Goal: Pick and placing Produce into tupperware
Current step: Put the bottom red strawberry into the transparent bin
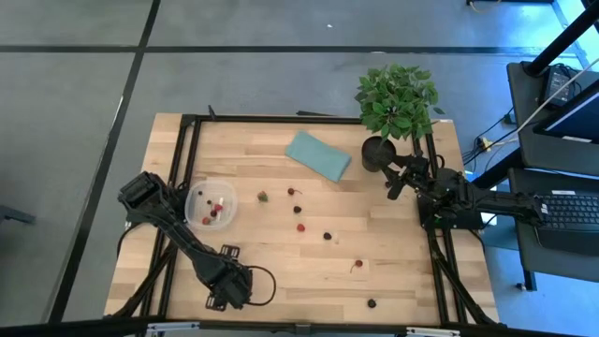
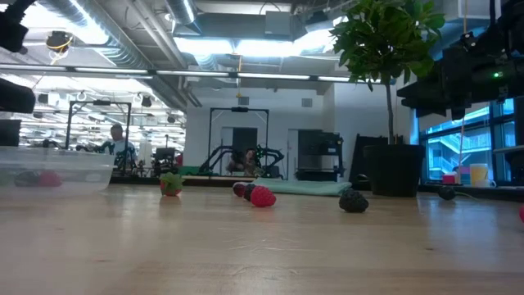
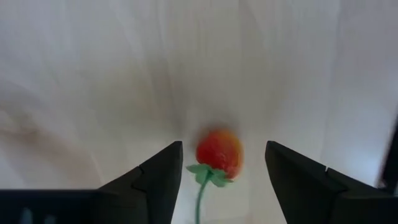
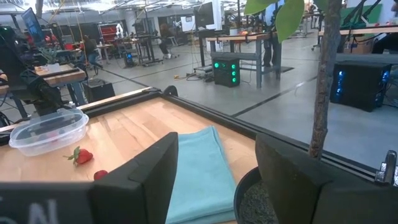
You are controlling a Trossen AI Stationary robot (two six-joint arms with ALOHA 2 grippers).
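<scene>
Your left claw (image 3: 221, 171) hangs wide open over the bench, gripping nothing; a red berry (image 3: 219, 152) with a green top and stem lies between its two fingers (image 3: 155, 180), touching neither. Other red and dark fruits sit in the tupperware. Your right claw (image 4: 214, 168) waits open and empty at the far right of the bench (image 1: 281, 271), just beside the potted plant (image 1: 393, 103) and the teal pad (image 1: 318, 154). More berries lie scattered between the claws, including a dark one (image 1: 328, 236) mid-bench.
</scene>
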